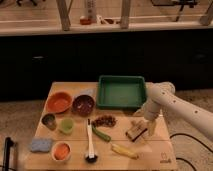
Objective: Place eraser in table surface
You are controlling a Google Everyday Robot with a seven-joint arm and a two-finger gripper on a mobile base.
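Gripper [145, 127] low beside eraser [135, 133] over counter [161, 150]; open, not gripping. Eraser already lies on the table; lift straight up.

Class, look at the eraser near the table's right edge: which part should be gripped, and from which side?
Take the eraser across its narrow width, coming from above: it is a small block, wooden top up, with the table beneath it. The tool hangs just beside it, near the tray's front right corner.
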